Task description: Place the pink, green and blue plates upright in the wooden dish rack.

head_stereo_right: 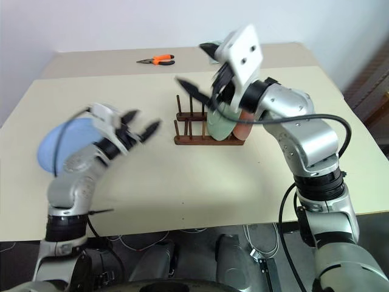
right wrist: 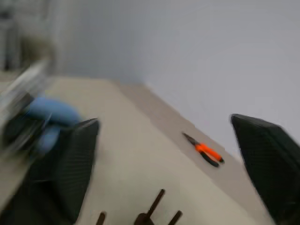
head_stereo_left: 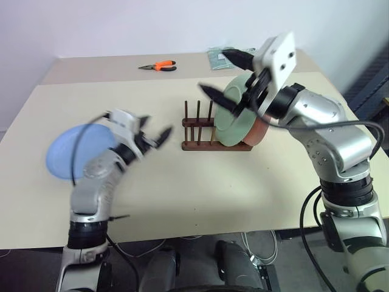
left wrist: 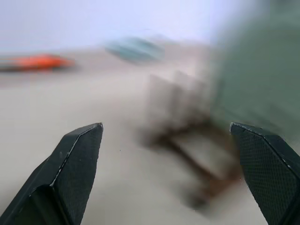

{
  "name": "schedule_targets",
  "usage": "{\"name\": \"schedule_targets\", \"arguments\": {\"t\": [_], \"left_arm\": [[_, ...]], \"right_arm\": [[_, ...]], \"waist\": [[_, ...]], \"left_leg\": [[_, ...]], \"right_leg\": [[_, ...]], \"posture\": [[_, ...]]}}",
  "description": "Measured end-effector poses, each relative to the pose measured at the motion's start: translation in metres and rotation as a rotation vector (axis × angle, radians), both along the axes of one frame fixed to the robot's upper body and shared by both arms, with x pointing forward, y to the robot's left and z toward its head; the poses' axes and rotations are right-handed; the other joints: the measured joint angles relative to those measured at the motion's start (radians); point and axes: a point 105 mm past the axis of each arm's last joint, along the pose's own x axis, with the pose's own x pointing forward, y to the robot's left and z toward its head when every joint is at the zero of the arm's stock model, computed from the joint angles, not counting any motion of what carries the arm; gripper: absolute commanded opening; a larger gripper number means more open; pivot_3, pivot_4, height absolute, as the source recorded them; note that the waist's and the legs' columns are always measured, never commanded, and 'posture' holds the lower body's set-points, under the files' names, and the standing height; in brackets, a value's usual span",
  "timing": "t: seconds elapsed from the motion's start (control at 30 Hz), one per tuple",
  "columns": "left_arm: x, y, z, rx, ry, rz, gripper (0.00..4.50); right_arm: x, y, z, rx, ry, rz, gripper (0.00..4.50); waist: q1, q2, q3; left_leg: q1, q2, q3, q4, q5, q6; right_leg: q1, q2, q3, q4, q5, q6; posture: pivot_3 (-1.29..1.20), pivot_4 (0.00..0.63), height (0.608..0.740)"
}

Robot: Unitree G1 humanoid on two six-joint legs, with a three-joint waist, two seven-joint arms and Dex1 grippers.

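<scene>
Both claws, left claw (head_stereo_left: 153, 136) and right claw (head_stereo_left: 225, 76), gape empty; two plates racked, one blue plate (head_stereo_left: 73, 149) flat

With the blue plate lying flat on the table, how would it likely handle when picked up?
The blue plate looks thin, shallow and matte, so probably stiff, light and not very slippery. Lying flat on the table, its low rim likely gives the fingers little to pinch. Once stood on edge it could roll, being round.
</scene>
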Motion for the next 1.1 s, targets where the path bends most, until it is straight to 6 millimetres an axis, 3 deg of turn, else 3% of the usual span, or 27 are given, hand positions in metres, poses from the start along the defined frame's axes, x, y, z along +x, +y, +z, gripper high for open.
{"name": "schedule_targets", "arguments": {"t": [0.1, 0.17, 0.27, 0.47, 0.57, 0.8, 0.83, 0.9, 1.0, 1.1], "left_arm": [[-0.003, 0.074, -0.012, -0.033, 0.118, 0.451, 4.50], [-0.026, 0.124, -0.032, -0.095, 0.222, 0.766, 4.50], [-0.054, 0.152, -0.053, -0.213, 0.319, 0.984, 4.50], [-0.070, 0.136, -0.091, -0.414, 0.505, 0.997, 4.50], [-0.069, 0.132, -0.095, -0.516, 0.526, 0.958, 3.66], [-0.054, 0.120, -0.094, -0.630, 0.501, 0.839, 0.28], [-0.050, 0.117, -0.089, -0.636, 0.476, 0.812, 0.06], [-0.033, 0.106, -0.065, -0.563, 0.381, 0.708, 0.06], [-0.005, 0.062, -0.008, -0.396, 0.199, 0.457, 0.06], [0.004, 0.018, 0.042, -0.296, 0.046, 0.270, 0.06]], "right_arm": [[0.002, 0.009, -0.021, -0.095, -0.012, 0.034, 4.45], [0.006, 0.011, -0.033, -0.127, -0.008, 0.039, 4.45], [0.007, 0.013, -0.046, -0.152, -0.002, 0.047, 4.45], [0.005, 0.019, -0.053, -0.180, -0.034, 0.075, 4.45], [0.009, 0.016, -0.058, -0.198, -0.030, 0.054, 4.50], [0.011, 0.017, -0.059, -0.209, -0.055, 0.036, 4.50], [0.012, 0.016, -0.059, -0.210, -0.055, 0.032, 4.50], [0.014, 0.014, -0.060, -0.219, -0.058, 0.016, 4.50], [0.015, 0.015, -0.059, -0.231, -0.083, 0.011, 4.50], [0.016, 0.024, -0.056, -0.227, -0.122, 0.030, 4.50]], "waist": [[-0.003, 0.000, 0.000], [-0.001, -0.003, 0.001], [0.010, -0.008, 0.002], [0.029, -0.014, 0.002], [0.025, -0.014, 0.002], [0.029, -0.015, 0.003], [0.029, -0.015, 0.003], [0.030, -0.016, 0.003], [0.028, -0.017, 0.003], [0.019, -0.017, 0.004]], "left_leg": [[0.001, 0.000, 0.000, 0.000, 0.000, -0.001], [0.000, 0.000, 0.000, 0.000, 0.001, -0.002], [-0.001, -0.001, -0.002, 0.000, 0.002, -0.004], [-0.001, -0.002, -0.004, 0.001, 0.003, -0.006], [0.000, -0.002, -0.004, -0.001, 0.003, -0.007], [-0.001, -0.002, -0.004, 0.000, 0.004, -0.008], [-0.001, -0.002, -0.005, 0.000, 0.004, -0.008], [-0.001, -0.002, -0.005, 0.000, 0.004, -0.008], [-0.002, -0.002, -0.004, 0.000, 0.004, -0.009], [-0.001, -0.002, -0.004, -0.001, 0.004, -0.009]], "right_leg": [[0.000, 0.000, 0.001, 0.000, 0.000, 0.000], [0.000, 0.000, 0.000, 0.000, 0.000, 0.000], [0.000, -0.001, -0.001, 0.000, 0.003, -0.004], [0.001, -0.001, -0.001, 0.000, 0.002, -0.004], [0.001, 0.000, -0.002, 0.002, 0.003, -0.004], [0.001, 0.000, -0.002, 0.001, 0.003, -0.004], [0.001, 0.000, -0.002, 0.001, 0.003, -0.004], [0.001, 0.000, -0.002, 0.002, 0.003, -0.004], [0.001, 0.000, -0.002, 0.000, 0.003, -0.005], [0.001, 0.000, -0.001, 0.000, 0.003, -0.005]], "posture": [[0.00, 0.150, 0.740], [0.00, 0.150, 0.740], [0.00, 0.150, 0.740], [0.00, 0.150, 0.740], [0.00, 0.150, 0.740], [0.00, 0.150, 0.740], [0.00, 0.150, 0.740], [0.00, 0.150, 0.740], [0.00, 0.150, 0.740], [0.00, 0.150, 0.740]]}}
